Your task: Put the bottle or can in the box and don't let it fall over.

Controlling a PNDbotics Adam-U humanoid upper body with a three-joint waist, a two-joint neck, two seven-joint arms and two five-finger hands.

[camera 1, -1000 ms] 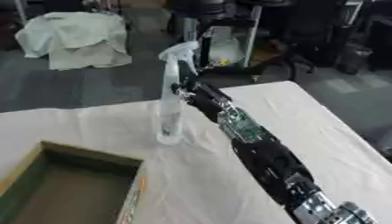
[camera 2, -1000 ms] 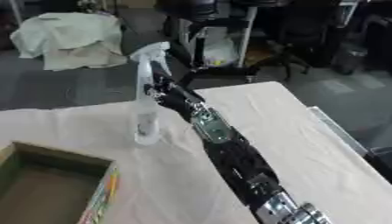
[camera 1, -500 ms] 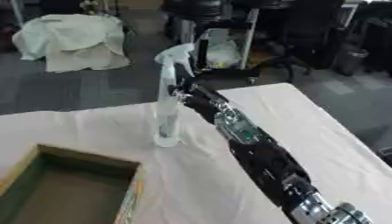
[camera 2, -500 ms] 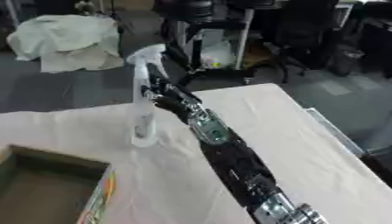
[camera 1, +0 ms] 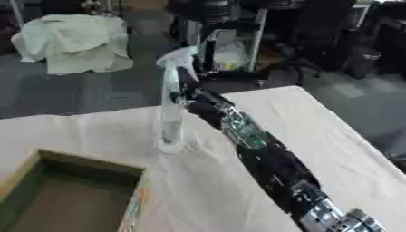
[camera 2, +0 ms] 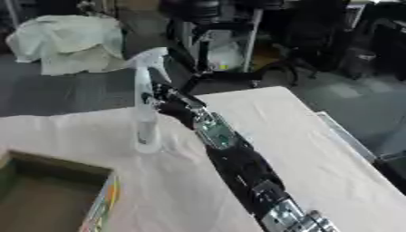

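Note:
A tall clear spray bottle (camera 1: pixel 170 108) with a white trigger head stands upright near the middle of the white-clothed table (camera 1: pixel 341 136). My right hand (camera 1: pixel 196 103) has its fingers open at the bottle's middle, on its right side, its black arm running in from the lower right. Whether the bottle's base touches the cloth or hangs just above it, I cannot tell. An open cardboard box (camera 1: pixel 89 160) with a dark greenish inside sits at the lower left, its near corner a little below and left of the bottle's base. My left hand shows in neither view.
The table's far edge runs just behind the bottle, and its right edge (camera 2: pixel 345 136) falls off to the floor. Beyond it stand dark office chairs (camera 1: pixel 317 36), a rack (camera 1: pixel 230 50) and a white-draped heap (camera 1: pixel 71 41).
My right hand and the bottle have hardly moved; the bottle stays upright. The box has not moved.

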